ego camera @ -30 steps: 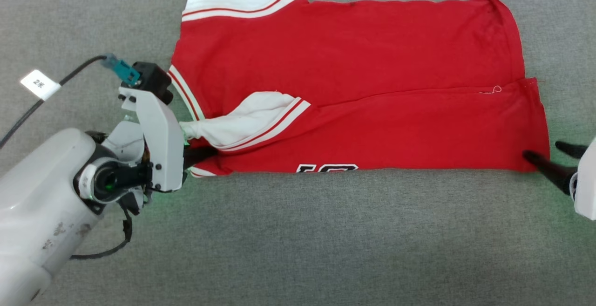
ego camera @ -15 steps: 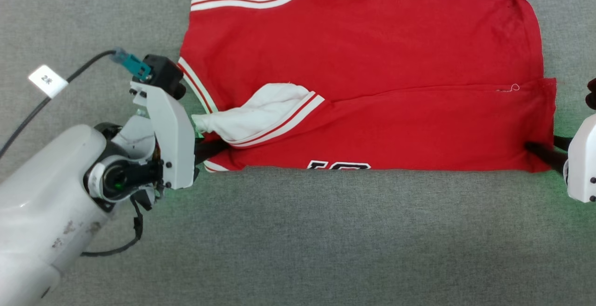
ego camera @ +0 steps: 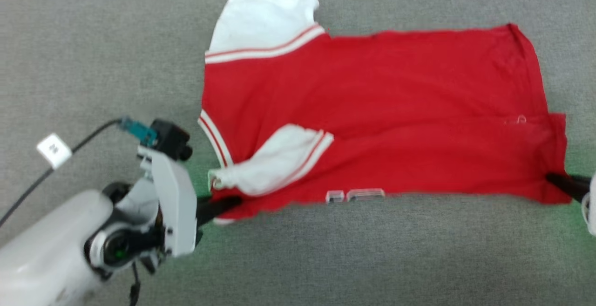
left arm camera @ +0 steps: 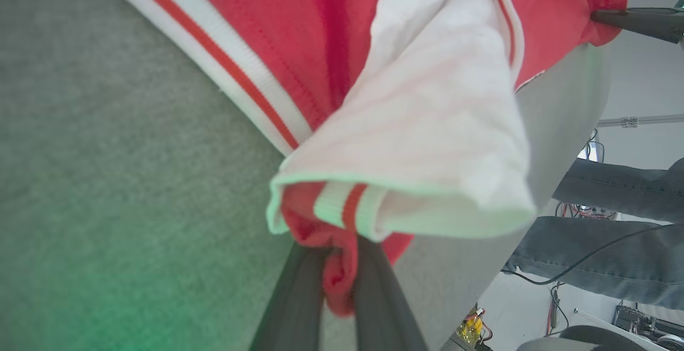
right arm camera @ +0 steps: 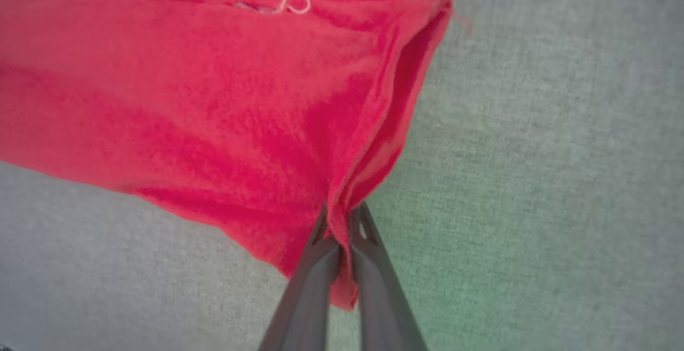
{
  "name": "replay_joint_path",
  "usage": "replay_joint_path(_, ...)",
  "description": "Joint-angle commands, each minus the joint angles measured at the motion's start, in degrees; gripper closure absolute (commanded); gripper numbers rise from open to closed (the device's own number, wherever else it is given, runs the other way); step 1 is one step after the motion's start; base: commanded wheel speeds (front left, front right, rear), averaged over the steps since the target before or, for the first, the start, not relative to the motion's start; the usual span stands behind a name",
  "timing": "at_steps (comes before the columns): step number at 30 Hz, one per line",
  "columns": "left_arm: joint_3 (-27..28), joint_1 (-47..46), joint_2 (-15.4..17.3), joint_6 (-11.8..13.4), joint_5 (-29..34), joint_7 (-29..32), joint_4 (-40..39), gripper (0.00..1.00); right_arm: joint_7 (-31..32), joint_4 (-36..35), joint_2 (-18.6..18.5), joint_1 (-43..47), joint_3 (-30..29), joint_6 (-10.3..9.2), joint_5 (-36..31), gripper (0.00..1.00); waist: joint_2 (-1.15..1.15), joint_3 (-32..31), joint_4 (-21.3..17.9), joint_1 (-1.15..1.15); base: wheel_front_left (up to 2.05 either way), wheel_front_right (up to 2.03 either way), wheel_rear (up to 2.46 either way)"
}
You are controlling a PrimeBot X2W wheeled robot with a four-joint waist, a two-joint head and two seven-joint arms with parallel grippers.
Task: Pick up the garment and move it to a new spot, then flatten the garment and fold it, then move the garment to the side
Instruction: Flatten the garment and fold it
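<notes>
The garment point(ego camera: 372, 110), a red jersey with white sleeves and stripe trim, lies folded lengthwise on the grey table point(ego camera: 298, 259). A white sleeve point(ego camera: 274, 161) is folded over its near half. My left gripper point(ego camera: 233, 202) is shut on the garment's near left corner; the left wrist view has red cloth point(left arm camera: 339, 271) pinched between the dark fingers under the sleeve cuff. My right gripper point(ego camera: 556, 180) is shut on the near right hem corner, and in the right wrist view the red hem point(right arm camera: 342, 233) is clamped between its fingers. The near edge is lifted slightly.
A grey cloth-covered surface point(ego camera: 93, 64) extends on every side of the garment. A cable with a white tag point(ego camera: 54, 150) trails from my left wrist. In the left wrist view a person's legs in jeans point(left arm camera: 614, 233) stand beyond the table's edge.
My right gripper has closed on the garment's hem corner. The camera has shifted, so the garment sits lower in the head view, and its near edge has lifted.
</notes>
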Motion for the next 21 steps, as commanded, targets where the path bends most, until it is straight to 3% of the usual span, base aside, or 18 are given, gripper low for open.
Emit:
replay_joint_path(1,-0.25,2.49,1.62,1.07,0.36,-0.61,-2.16,1.00,0.56,-0.91,-1.34,2.29,-0.76,-0.06,1.15,1.00,0.00,-0.67,0.61,0.00,0.00,0.00,0.00)
replay_joint_path(8,-0.59,8.76,5.87,4.30,0.39,-4.00,-13.33,1.00,1.43,-5.14,-4.94,10.11,-4.61,-0.06,3.19,1.00,0.00,-1.28,1.58,0.00,0.00,0.00,0.00)
replay_joint_path(9,-0.40,9.26,6.02,4.76,0.52,-4.76,-14.03,1.00,0.84,-5.70,-4.97,10.74,-5.46,-0.06,2.85,0.96,0.00,-1.36,1.63,0.00,0.00,0.00,0.00)
replay_joint_path(10,-0.25,9.81,6.06,5.14,0.67,-5.51,-14.48,0.98,0.33,-5.97,-4.73,11.29,-6.41,-0.07,2.46,0.67,0.00,-1.55,1.64,0.00,0.00,0.00,0.00)
replay_joint_path(11,-0.19,10.26,6.08,5.39,0.91,-6.24,-14.74,0.90,-0.25,-6.24,-4.45,11.76,-7.01,-0.06,1.98,0.55,0.00,-1.68,1.64,0.00,0.00,0.00,0.00)
replay_joint_path(12,0.07,10.61,6.04,5.60,1.17,-7.29,-14.87,0.61,-0.90,-6.65,-3.92,11.96,-7.77,-0.06,1.62,0.00,0.00,-1.84,1.65,0.00,0.00,0.00,0.00)
replay_joint_path(14,0.55,11.55,5.60,5.82,1.07,-9.27,-15.17,0.11,-2.29,-7.20,-2.56,11.94,-9.60,-0.06,1.37,0.00,0.00,-2.29,1.66,0.00,0.00,0.00,0.00)
replay_joint_path(15,0.84,11.90,5.49,5.77,1.43,-10.48,-15.49,0.00,-3.01,-7.76,-2.14,11.88,-10.26,-0.06,1.17,0.00,0.00,-2.49,1.67,0.00,0.00,0.00,0.00)
replay_joint_path(21,4.33,15.21,4.58,7.31,4.93,-22.71,-15.96,0.00,-11.52,-10.54,1.57,10.16,-14.75,-0.06,-2.90,0.00,0.00,-3.38,2.30,0.00,0.00,0.00,0.00)
